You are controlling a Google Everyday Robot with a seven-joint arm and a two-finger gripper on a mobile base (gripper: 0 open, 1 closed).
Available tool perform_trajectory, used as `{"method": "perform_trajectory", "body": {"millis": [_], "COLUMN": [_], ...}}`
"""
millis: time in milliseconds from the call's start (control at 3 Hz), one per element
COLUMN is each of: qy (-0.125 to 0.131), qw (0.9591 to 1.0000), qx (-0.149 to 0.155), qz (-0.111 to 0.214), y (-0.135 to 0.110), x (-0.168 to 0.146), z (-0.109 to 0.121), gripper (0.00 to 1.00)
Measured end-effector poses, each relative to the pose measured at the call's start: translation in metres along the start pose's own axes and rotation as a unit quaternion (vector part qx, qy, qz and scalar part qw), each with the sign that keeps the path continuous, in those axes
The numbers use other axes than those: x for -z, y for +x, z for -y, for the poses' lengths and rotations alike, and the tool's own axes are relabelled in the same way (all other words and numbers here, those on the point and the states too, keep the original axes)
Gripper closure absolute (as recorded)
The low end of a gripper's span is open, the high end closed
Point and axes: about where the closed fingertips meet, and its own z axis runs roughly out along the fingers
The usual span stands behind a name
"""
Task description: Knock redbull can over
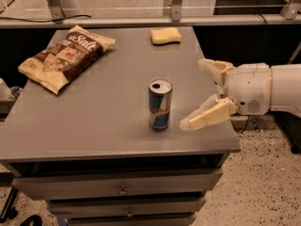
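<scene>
We had the redbull can (160, 103) upright near the worktop (94, 121) front edge, not yet knocked; our tool (194, 94) hovered just beside it, fingers spread, holding nothing; the whole push was left.

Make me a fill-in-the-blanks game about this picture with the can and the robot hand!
The redbull can stands ____ on the table.
The gripper, beside the can without touching it, is ____.
The sponge at the table's far edge is ____ in color.
Missing words: upright, open, yellow.
</scene>
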Motion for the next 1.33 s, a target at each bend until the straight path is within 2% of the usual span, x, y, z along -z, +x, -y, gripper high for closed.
{"method": "perform_trajectory", "body": {"millis": [667,1333], "qy": [-0.011,-0.026], "qw": [0.9991,0.9971], "qx": [0.03,0.036], "qz": [0.029,0.061], "y": [0.001,-0.009], "x": [-0.037,-0.078], "z": [0.019,0.03], "gripper": [0.0,0.0]}}
